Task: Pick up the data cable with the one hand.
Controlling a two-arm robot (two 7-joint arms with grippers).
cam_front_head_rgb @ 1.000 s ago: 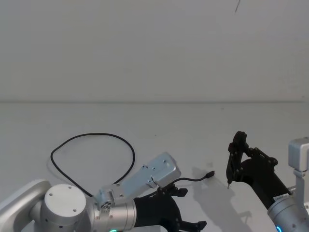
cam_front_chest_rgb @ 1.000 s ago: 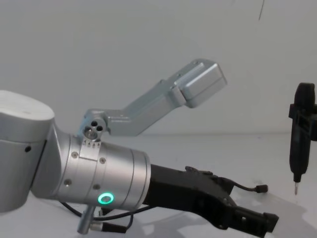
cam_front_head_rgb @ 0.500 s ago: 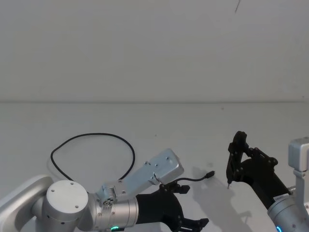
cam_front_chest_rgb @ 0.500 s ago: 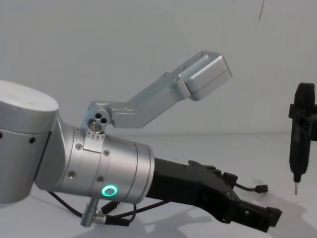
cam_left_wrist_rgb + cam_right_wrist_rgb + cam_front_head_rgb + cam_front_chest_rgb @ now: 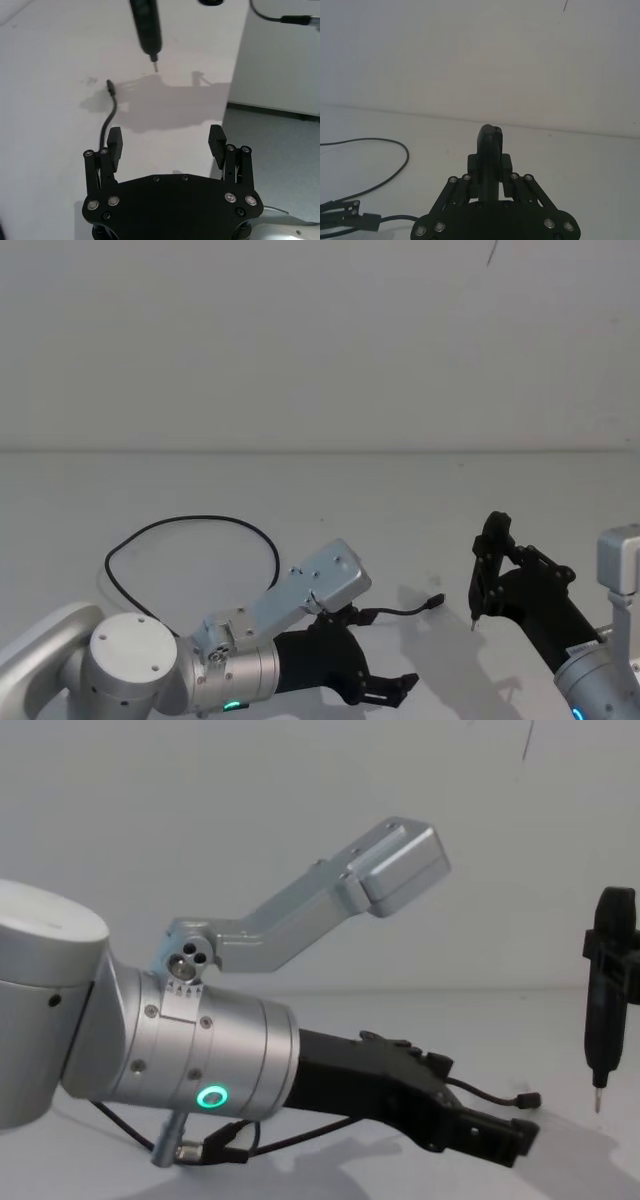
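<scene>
The left gripper (image 5: 166, 142) had been drawn back slightly, jaws wide apart and empty; the data cable (image 5: 200, 520) lay on the table (image 5: 330, 480), its end beside one finger (image 5: 114, 142), so centring was judged outstanding. The right gripper (image 5: 492, 562), clamped on a rod-like tool (image 5: 478, 595), was parked at the right

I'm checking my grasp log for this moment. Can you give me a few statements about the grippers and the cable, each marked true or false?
1. The left gripper is open. True.
2. The data cable is clamped between the left gripper's fingers. False: it lies on the table, and no finger has closed on it.
3. The right gripper grips a slim black tool. True.
4. The data cable lies in a straight line. False: it curves in a wide loop.
</scene>
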